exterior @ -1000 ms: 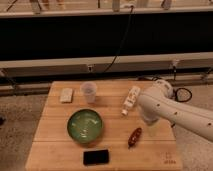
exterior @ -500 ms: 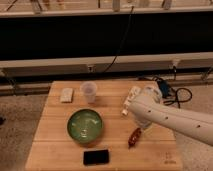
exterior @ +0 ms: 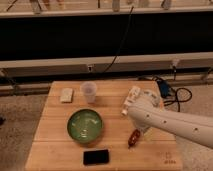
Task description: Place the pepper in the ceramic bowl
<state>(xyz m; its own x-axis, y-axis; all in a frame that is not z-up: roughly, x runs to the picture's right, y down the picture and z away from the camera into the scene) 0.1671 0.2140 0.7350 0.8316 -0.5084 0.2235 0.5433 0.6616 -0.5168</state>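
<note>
Tabletop [exterior: 50, 145] of pale wood carries everything. The white arm [exterior: 175, 125] reaches in from the right. Its gripper [exterior: 138, 128] is mostly hidden under the arm's bulk, so its grip cannot be told. The ceramic bowl [exterior: 86, 126] sits left of centre, with a black phone [exterior: 96, 156] nearer. The pepper [exterior: 133, 138] lies on the wood right of the bowl, apart from it, seemingly just below the gripper.

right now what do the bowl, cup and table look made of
Bowl: likely glazed ceramic; glossy green with light glinting inside.
Cup: probably thin clear plastic; see-through, slightly milky walls.
Table: wood with a matte finish; pale boards with plank seams.
The gripper is at the end of the arm, just above the pepper, largely hidden.
</note>
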